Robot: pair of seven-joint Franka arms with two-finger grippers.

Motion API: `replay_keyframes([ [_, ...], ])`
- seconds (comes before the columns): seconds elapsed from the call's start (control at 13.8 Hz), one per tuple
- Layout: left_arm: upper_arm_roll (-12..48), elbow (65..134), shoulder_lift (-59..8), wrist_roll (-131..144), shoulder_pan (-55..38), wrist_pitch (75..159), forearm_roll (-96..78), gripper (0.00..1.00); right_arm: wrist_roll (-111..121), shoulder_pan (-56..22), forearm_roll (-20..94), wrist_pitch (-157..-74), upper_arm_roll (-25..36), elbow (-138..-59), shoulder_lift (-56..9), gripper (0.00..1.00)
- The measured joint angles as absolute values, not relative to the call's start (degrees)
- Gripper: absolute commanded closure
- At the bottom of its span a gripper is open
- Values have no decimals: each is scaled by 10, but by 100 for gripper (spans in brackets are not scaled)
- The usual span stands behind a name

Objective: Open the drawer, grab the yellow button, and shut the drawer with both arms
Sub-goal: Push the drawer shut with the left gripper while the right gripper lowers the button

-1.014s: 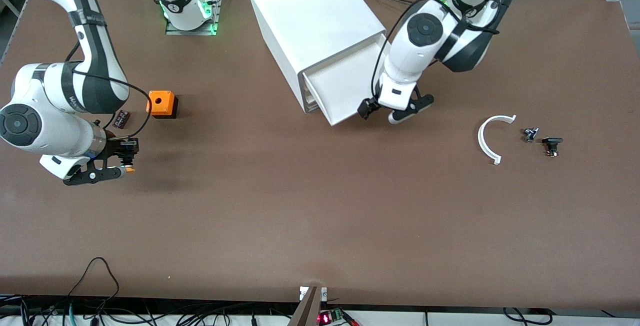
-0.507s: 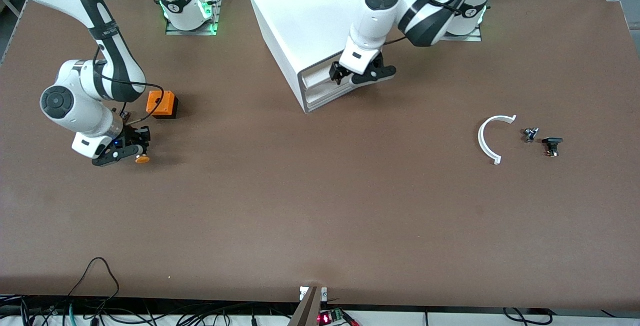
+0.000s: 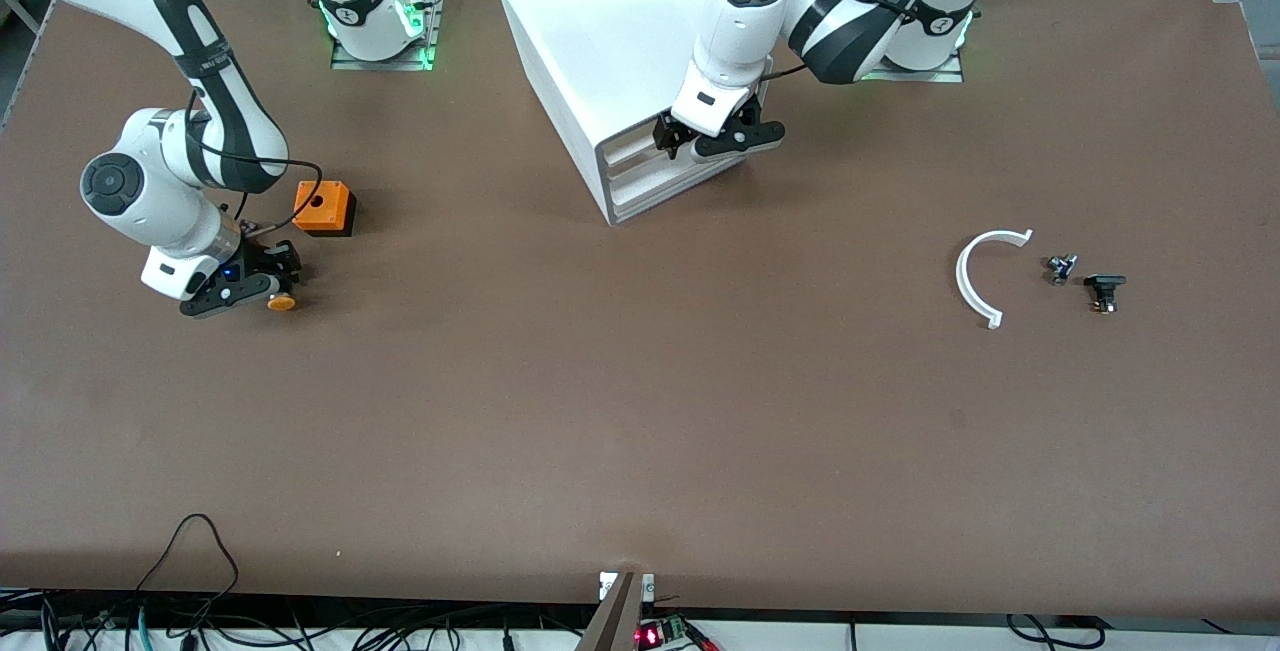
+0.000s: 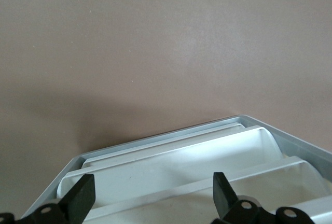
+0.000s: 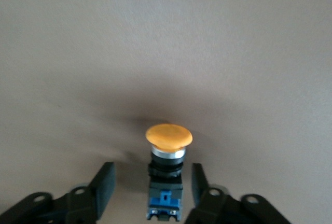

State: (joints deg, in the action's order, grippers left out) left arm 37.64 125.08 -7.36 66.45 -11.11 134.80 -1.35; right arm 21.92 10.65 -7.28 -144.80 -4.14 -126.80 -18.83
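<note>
**Orange-capped button on the table between parted fingers; drawers flush**

Brown tabletop [image 3: 620, 411] carries everything. Near the right arm's end of it, the right gripper [image 3: 262, 283] is down at the surface, its fingers [image 5: 104, 182] parted. The button [image 5: 167, 171] lies on the table between them with a clear gap at each side, so nothing grips it. Its round orange-yellow cap [image 3: 281, 303] points toward the front edge of the table, with a silver ring and a black and blue body running back toward the gripper.

Just beside the right gripper, farther from the front camera, stands an orange box [image 3: 324, 207] with a hole in its top. A small black block lies between box and gripper, mostly hidden by the arm.

At the edge where the robots' bases stand, about midway along it, sits the white drawer cabinet [image 3: 610, 51], turned at an angle. Its drawer fronts [image 3: 640, 181] all look flush with the cabinet face. The left gripper [image 3: 708, 137] hovers right at that face, its fingers [image 4: 80, 200] spread wide around nothing; in the left wrist view the white drawer fronts [image 4: 171, 167] lie just ahead of the fingertips.

Toward the left arm's end of the table lie a white curved piece [image 3: 980, 276], a small grey part [image 3: 1060, 267] and a small black part [image 3: 1104, 289], near each other and well apart from both grippers.
</note>
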Motion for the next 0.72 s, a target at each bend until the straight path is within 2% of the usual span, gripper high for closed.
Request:
replay_keyframes([
  [0.22, 356, 1246, -67, 664, -80, 1367, -13, 0, 181, 107, -65, -1312, -74, -1176, -174, 0],
  [0.43, 303, 1212, -65, 620, -44, 1368, -13, 0, 139, 106, -58, -1203, -112, -1067, -166, 0],
  [0.58, 285, 1174, -64, 541, -13, 1330, -13, 0, 78, 106, -58, -1136, -136, -1009, -165, 0],
  [0.72, 246, 1120, -64, 458, -3, 1259, -14, 0, -5, 105, -53, -1057, -162, -956, -161, 0],
])
